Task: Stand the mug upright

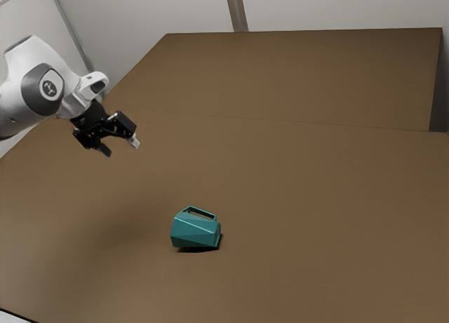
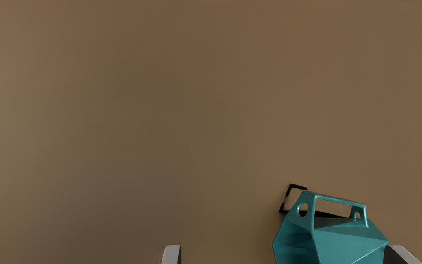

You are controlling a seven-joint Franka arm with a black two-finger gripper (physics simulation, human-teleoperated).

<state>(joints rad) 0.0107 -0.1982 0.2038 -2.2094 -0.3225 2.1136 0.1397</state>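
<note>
Quantity of fingers: two, mounted on one gripper. Behind the fingers: one robot arm. Beyond the fingertips: one mug, with one handle, and one table.

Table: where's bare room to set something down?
Widest patch: table from the mug toward the exterior view's right. Another: below the gripper, short of the mug. Crowded only where the mug lies.

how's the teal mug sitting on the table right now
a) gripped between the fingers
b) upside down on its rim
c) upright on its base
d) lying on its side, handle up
D: the mug rests on its side on the table, its handle uppermost.
</note>
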